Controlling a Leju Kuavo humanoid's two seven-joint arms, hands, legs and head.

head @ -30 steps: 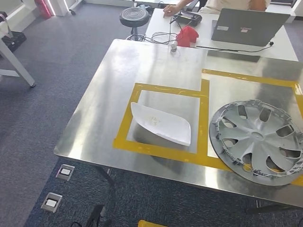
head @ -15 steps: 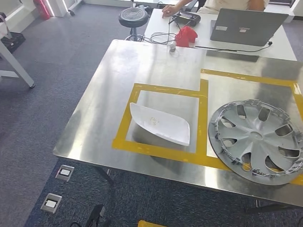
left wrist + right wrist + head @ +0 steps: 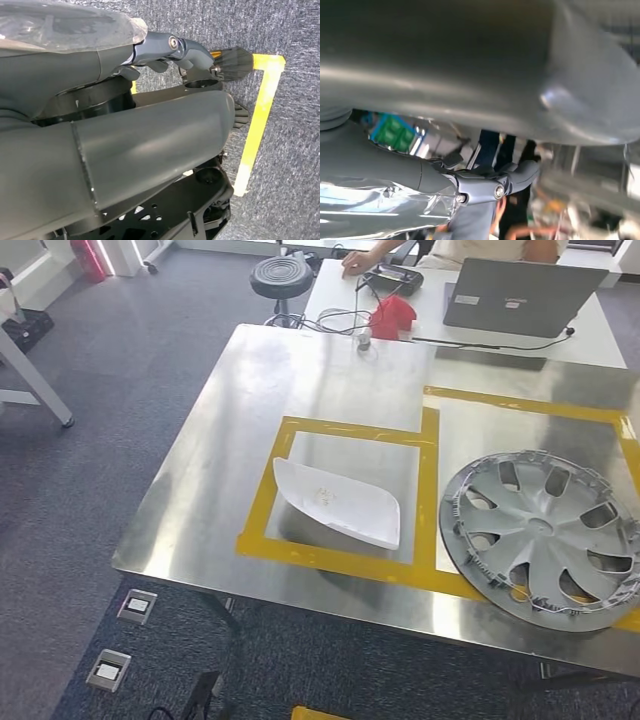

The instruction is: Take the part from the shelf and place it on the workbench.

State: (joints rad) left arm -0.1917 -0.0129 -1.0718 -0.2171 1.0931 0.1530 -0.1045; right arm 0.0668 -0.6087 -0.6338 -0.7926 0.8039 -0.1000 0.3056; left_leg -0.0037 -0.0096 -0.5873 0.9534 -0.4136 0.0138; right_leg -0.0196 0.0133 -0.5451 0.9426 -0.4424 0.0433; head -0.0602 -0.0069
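White part (image 3: 336,502) flat, long axis left–right, seemingly

left robot hand (image 3: 124,135): broad, smooth dark grey thumb with a rounded tip and a faint seam line across it
left fingers (image 3: 177,50): slimmer, darker blue-grey links, joined at a round silver screw head
left wrist cover: glossy, clear-looking wrap over grey, catching bright reflections
left palm parts: black plates with small round holes and a dark ring-shaped housing
right robot hand (image 3: 471,65): wide matte grey thumb, blurred, with one bright highlight near its tip
right fingers (image 3: 490,185): dark grey links with a silver screw at the pivot
right wrist cover: crinkled, shiny silver-grey wrap
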